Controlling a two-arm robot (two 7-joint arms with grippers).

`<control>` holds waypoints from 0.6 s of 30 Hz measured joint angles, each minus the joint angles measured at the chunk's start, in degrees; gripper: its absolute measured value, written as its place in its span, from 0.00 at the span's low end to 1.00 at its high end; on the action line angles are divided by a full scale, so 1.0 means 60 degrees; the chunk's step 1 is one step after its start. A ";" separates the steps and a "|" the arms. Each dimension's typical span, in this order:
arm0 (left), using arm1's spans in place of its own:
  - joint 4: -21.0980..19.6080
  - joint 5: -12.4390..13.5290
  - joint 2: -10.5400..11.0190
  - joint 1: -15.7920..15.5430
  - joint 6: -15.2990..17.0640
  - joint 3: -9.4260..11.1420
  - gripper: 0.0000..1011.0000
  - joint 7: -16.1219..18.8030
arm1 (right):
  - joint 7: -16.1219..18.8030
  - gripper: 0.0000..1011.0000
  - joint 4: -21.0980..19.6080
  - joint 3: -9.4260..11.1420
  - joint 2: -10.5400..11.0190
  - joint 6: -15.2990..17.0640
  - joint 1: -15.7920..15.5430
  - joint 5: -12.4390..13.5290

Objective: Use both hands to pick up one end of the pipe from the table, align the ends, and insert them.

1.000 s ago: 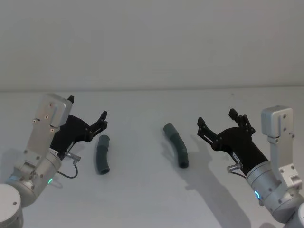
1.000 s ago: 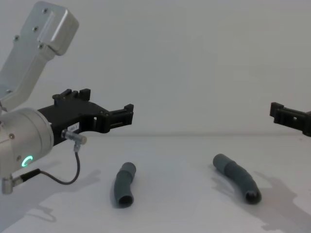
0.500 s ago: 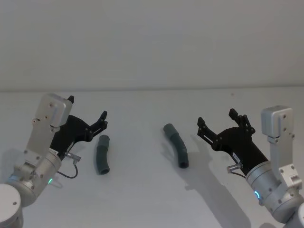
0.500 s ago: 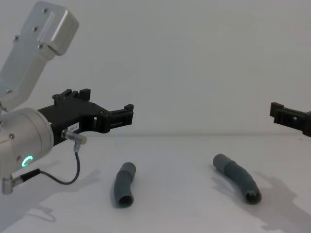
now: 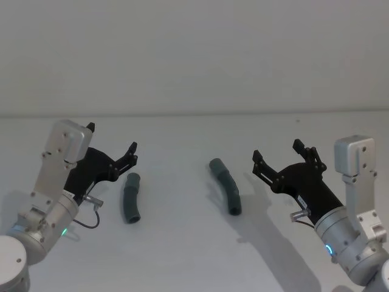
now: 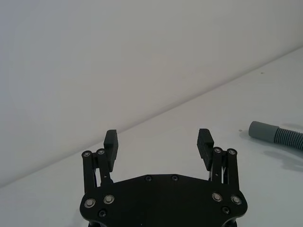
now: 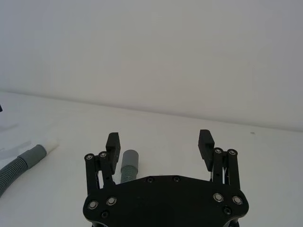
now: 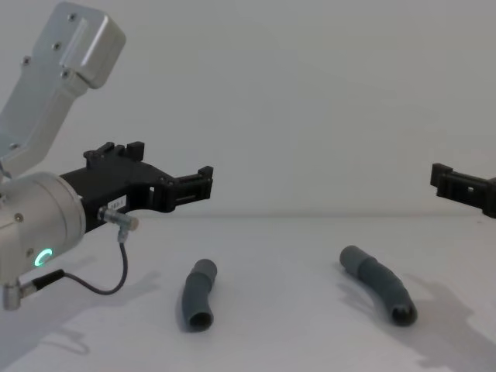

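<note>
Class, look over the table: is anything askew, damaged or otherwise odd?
Nothing stands out. The left pipe piece and right pipe piece lie apart on the table, intact and untouched; the left tool and right tool hover open nearby.

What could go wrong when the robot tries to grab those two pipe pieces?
The left pipe piece and right pipe piece lie loose on the table, round and curved, so either might roll away as the open left gripper or right gripper closes. Their bends could also make them meet crooked.
</note>
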 joint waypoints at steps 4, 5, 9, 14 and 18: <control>0.0000 0.0000 0.0000 -0.0001 0.0000 -0.0001 0.99 0.0000 | 0.0000 0.99 0.0000 0.0000 0.0000 0.0000 0.0000 0.0000; 0.0000 0.0000 0.0000 -0.0001 0.0000 0.0000 0.99 0.0000 | 0.0000 0.99 0.0000 0.0000 0.0000 0.0000 0.0000 0.0000; 0.0000 0.0000 0.0000 -0.0001 0.0000 -0.0001 0.99 0.0000 | 0.0000 0.99 0.0000 0.0000 0.0000 0.0000 0.0000 0.0000; -0.0046 0.0002 -0.0016 -0.0014 0.0106 -0.0008 0.99 0.0001 | 0.0000 0.99 0.0000 0.0000 0.0000 0.0000 0.0000 0.0000; -0.0155 -0.0034 -0.0080 -0.0046 0.0378 -0.0058 0.99 0.0024 | 0.0000 0.99 0.0001 0.0000 0.0000 0.0000 0.0000 0.0000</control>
